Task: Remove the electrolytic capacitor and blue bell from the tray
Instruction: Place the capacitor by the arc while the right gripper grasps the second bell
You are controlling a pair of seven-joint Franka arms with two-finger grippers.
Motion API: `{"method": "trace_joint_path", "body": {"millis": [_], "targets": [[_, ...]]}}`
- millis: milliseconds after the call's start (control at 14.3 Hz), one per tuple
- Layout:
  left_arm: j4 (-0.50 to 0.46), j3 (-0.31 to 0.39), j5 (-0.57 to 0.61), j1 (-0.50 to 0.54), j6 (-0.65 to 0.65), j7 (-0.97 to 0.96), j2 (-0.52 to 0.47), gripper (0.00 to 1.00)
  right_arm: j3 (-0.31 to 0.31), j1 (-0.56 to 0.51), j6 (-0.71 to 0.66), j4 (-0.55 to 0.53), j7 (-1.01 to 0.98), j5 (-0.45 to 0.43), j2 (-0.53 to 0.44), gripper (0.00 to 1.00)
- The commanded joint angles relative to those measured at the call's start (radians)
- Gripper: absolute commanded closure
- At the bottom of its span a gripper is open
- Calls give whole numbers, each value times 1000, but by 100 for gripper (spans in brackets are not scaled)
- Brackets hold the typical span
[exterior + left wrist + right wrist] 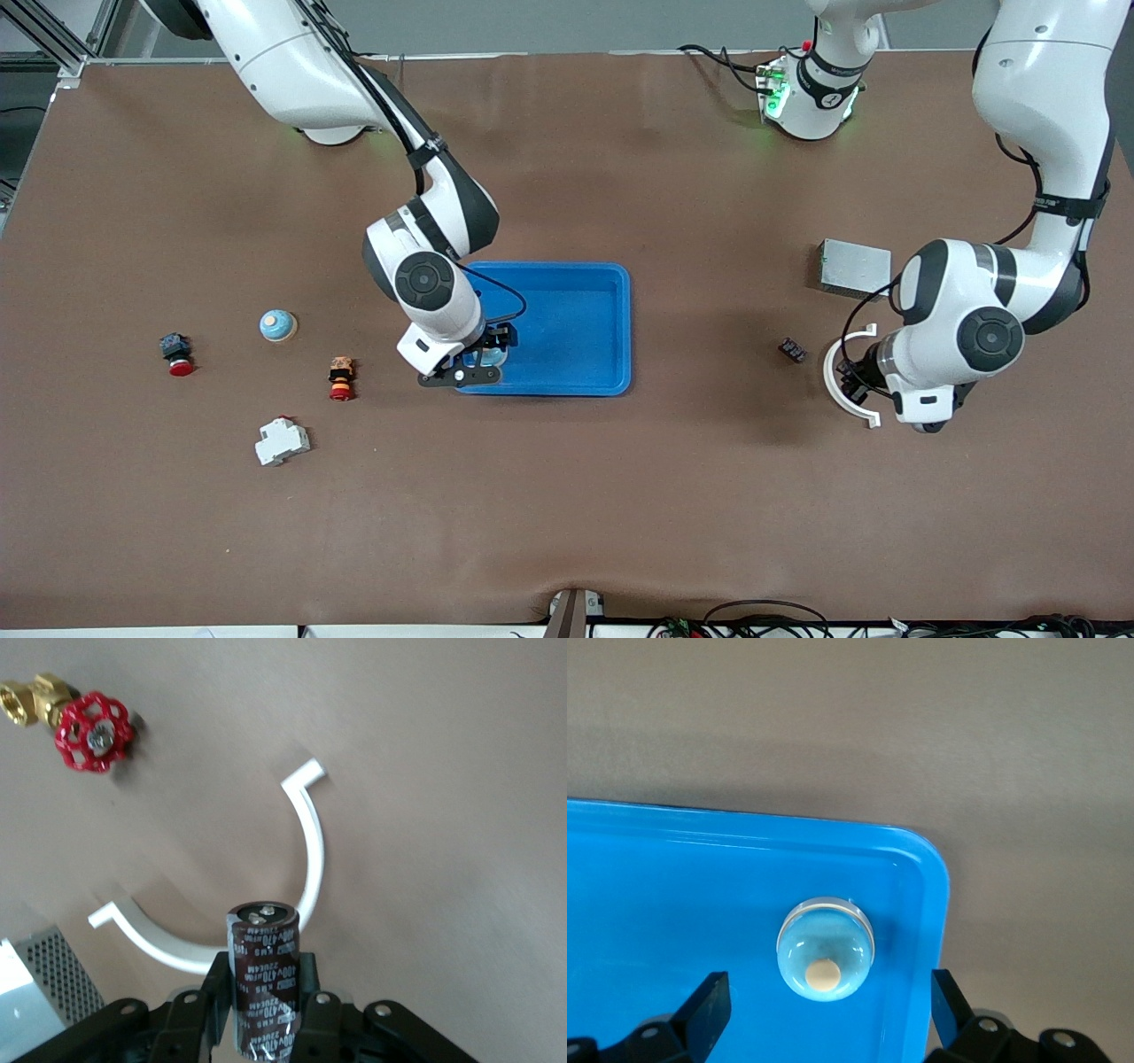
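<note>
The dark brown cylindrical capacitor [263, 979], white print on its sleeve and two metal terminals on its grey end, lies on its side, clamped in the left gripper [263, 1010] above the white curved plastic bracket [213, 912] at the left arm's end of the table. The pale blue domed bell [825, 949] with its cream button sits in a corner of the blue plastic tray [673, 886], free between the right gripper's [828, 1005] wide-spread fingers.

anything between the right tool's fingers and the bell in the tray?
Nothing: in the right wrist view the open right tool straddles the bell, with only bare blue tray floor between.
</note>
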Motion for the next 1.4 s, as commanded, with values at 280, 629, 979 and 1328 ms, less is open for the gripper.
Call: {"method": "trace_joint_path", "body": {"millis": [280,629,979,1328], "targets": [[-85,-7,24,36,83,15,-3,100,-6,42,33,52,-20,-15,74,0],[-87,-4,27,103,140,68,25,100,-6,54,33,35,-21,-13,83,0],[-90,-2,27,131,184,130,51,100,-8,48,37,8,-33,-18,83,0],[-101,-8,27,157,168,211,1,0,-8,38,53,-14,-44,-18,83,0]]}}
